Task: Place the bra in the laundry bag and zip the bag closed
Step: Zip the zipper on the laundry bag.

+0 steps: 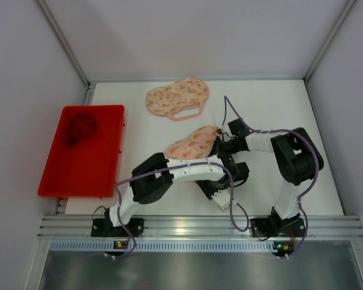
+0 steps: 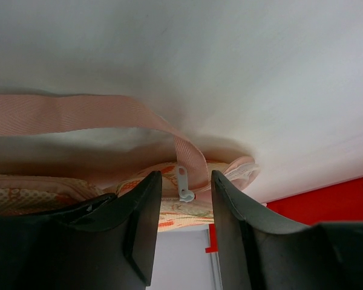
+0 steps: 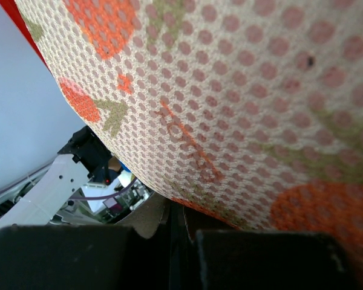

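The laundry bag point(image 1: 192, 144), a mesh pouch printed with orange fruit, sat near the middle of the white table point(image 1: 278, 115), and both arms reached in to it. The right gripper point(image 3: 176, 212) came at it from the right edge side. Its jaws were pressed together on the bag's lower rim, with the dotted mesh filling over half of its wrist view. The left gripper point(image 2: 185, 175) had its jaws spread. The small pale zipper pull point(image 2: 184, 186) stood between the two dark fingers point(image 2: 139, 223), and I could not tell whether either finger touched it. A pink strap point(image 2: 78, 115) ran from the bag's seam just above the pull and off to one side. A second patterned pouch point(image 1: 175, 99) with a pink loop lay flat near the far edge, well apart from both arms. By the left edge sat a red tray point(image 1: 85, 175), and in its far half lay a dark red bundle point(image 1: 78, 128). It was crumpled, and I could not tell whether it was the bra.
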Controlling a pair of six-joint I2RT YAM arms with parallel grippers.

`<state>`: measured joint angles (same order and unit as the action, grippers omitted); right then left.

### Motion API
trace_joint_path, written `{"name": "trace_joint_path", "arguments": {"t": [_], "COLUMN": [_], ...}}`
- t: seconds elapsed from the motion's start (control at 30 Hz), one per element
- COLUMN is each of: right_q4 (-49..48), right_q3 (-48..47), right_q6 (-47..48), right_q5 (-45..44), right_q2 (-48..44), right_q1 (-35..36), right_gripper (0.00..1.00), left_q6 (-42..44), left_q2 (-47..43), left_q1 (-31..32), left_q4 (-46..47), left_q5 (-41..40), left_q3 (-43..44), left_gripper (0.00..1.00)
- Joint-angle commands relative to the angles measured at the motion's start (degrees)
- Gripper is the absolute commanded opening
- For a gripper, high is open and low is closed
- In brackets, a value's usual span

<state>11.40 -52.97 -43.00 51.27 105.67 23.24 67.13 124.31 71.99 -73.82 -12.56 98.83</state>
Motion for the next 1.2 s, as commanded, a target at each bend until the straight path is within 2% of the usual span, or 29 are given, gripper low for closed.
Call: {"name": "trace_joint_path", "arguments": {"t": [0.0, 0.17, 0.3, 0.33, 0.53, 0.7, 1.17], "right_q4": [0.5, 0.5, 0.4, 0.4, 0.6, 1.4, 6.9], "right_q3": [-1.6, -1.7, -1.4, -1.4, -1.4, -1.9, -5.8], "right_q6": [0.9, 0.8, 0.8, 0.7, 0.9, 1.6, 7.4], "right_q5": [0.1, 0.2, 0.3, 0.3, 0.4, 0.0, -3.7], "right_q2": [0.2, 0.2, -0.1, 0.0, 0.0, 0.1, 2.3], "right_q1": [0.3, 0.1, 0.0, 0.1, -0.1, -0.8, -3.8], "right_gripper": [0.00, 0.00, 0.00, 0.00, 0.00, 0.00, 0.00], "left_q6": [0.5, 1.2, 1.3, 1.3, 1.4, 1.4, -2.9], "left_q2": [0.8, 2.0, 2.5, 2.8, 2.9, 1.2, -5.7], "left_q1": [-0.6, -1.5, -1.8, -1.8, -2.1, -1.6, 5.3], "left_q4": [-4.6, -4.6, -4.6, -4.6, -4.5, -4.5, -4.6], "left_q5": [-1.5, -2.4, -2.5, -2.6, -2.9, -2.8, 3.8], "left_q3": [2.4, 2.4, 2.3, 2.2, 1.0, -1.0, -8.4], "left_gripper": [0.44, 0.42, 0.37, 0.32, 0.21, 0.00, 0.00]}}
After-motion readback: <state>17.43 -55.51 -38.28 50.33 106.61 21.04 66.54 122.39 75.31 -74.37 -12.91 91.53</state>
